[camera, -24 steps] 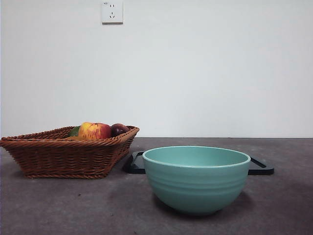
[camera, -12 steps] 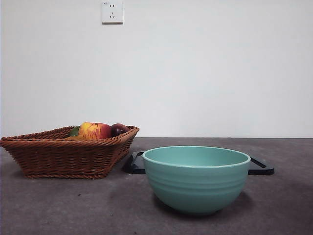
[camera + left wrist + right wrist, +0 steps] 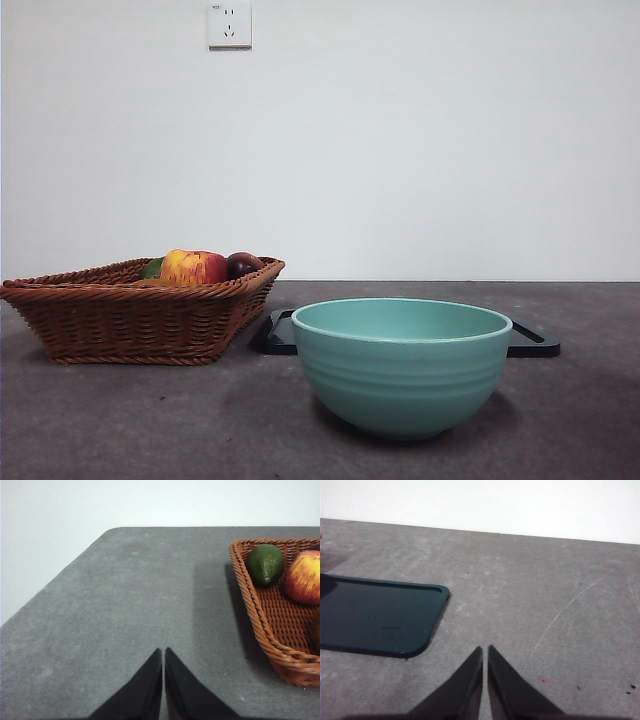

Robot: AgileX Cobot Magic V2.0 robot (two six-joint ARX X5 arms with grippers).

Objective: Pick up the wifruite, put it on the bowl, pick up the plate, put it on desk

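Hovering left of the basket with the left gripper, jaws pressed together. Probably spotting the wifruite, a brown sliver inside, off to its right. Far closer than from the right gripper, likewise closed, beside the dark plate.

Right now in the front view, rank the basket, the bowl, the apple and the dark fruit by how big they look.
1. Basket and bowl: too alike, and the bowl is nearer.
2. Apple.
3. Dark fruit.
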